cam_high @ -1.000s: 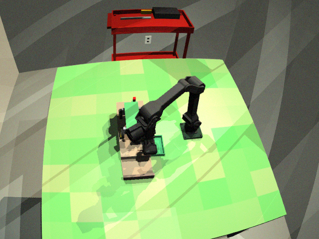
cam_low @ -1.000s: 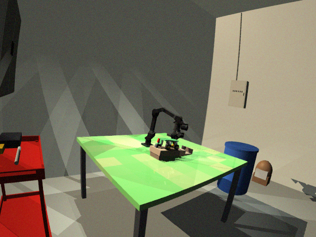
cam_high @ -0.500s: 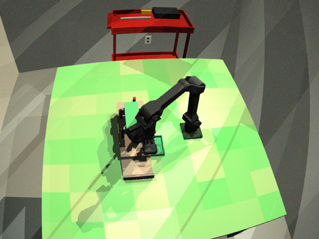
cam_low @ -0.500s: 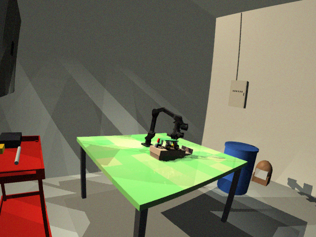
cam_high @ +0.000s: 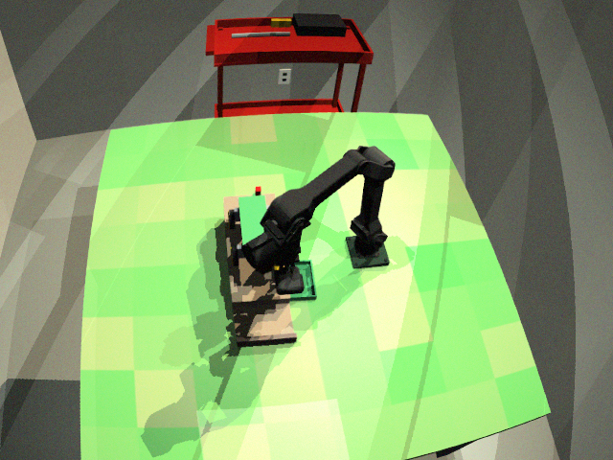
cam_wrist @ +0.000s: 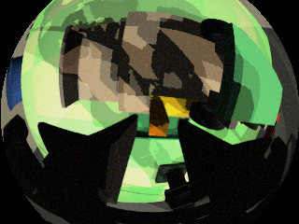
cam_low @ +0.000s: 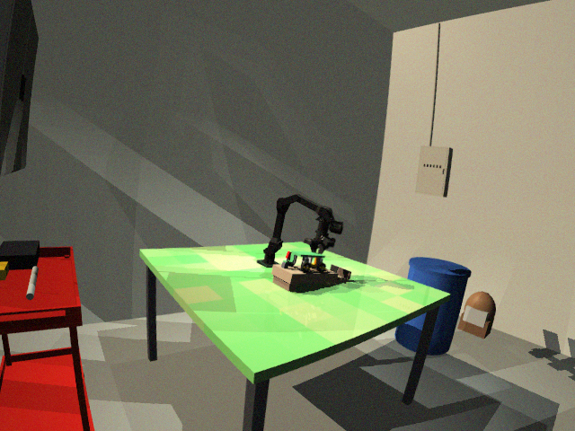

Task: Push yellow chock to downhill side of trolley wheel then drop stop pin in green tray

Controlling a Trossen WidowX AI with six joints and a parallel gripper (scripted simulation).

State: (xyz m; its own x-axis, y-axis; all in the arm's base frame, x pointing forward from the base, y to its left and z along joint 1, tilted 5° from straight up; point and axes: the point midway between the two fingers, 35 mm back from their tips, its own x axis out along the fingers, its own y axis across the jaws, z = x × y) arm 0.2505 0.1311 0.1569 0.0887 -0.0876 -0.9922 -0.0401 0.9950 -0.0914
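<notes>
The trolley (cam_high: pixel 252 218) (cam_low: pixel 310 254) (cam_wrist: pixel 254 70) has a green top and black wheels and stands on the wooden ramp (cam_high: pixel 267 324) (cam_wrist: pixel 93 70). The red-headed stop pin (cam_high: pixel 258 189) (cam_low: pixel 288 254) (cam_wrist: pixel 278 117) is at its uphill end. The yellow chock (cam_wrist: pixel 175 106) (cam_high: pixel 276 267) is on the ramp's arm-side edge, its yellow end close to a downhill wheel (cam_wrist: pixel 207 118); I cannot tell whether they touch. My gripper (cam_wrist: pixel 158 121) is partly open around the orange handle (cam_wrist: pixel 158 130), with gaps on both sides. The green tray (cam_high: pixel 313 287) lies beside the ramp, partly hidden by the gripper.
The arm's base (cam_high: pixel 367 252) stands on the table (cam_high: pixel 163 238) (cam_low: pixel 260 345), on the tray side of the ramp. The arm reaches over the ramp near the trolley's downhill end. A red cart (cam_high: pixel 292 55) stands beyond the table edge.
</notes>
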